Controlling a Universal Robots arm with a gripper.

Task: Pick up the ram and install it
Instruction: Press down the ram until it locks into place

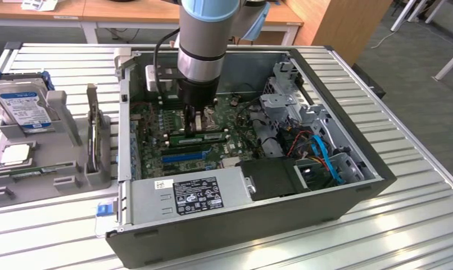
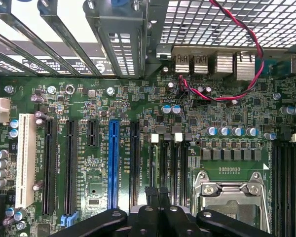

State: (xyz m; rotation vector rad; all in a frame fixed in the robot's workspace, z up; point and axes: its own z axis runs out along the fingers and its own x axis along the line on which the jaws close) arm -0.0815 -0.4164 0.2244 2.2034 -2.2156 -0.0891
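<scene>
My gripper (image 1: 200, 125) reaches straight down into the open computer case (image 1: 249, 225), onto the motherboard. The ram (image 1: 219, 134), a thin green stick, lies along the black memory slots right under the fingertips. From the wrist, the gripper (image 2: 157, 193) is shut, its tips over the memory slots (image 2: 175, 168) beside the silver processor socket (image 2: 232, 197). I cannot tell whether the fingers pinch the ram or only rest on it.
A grey holder (image 1: 65, 140) at the exterior view's left carries a hard drive (image 1: 22, 107) and a square processor chip (image 1: 13, 154). Inside the case, the power supply (image 1: 189, 194), the drive cage (image 1: 286, 107) and blue cables (image 1: 324, 154) crowd the board.
</scene>
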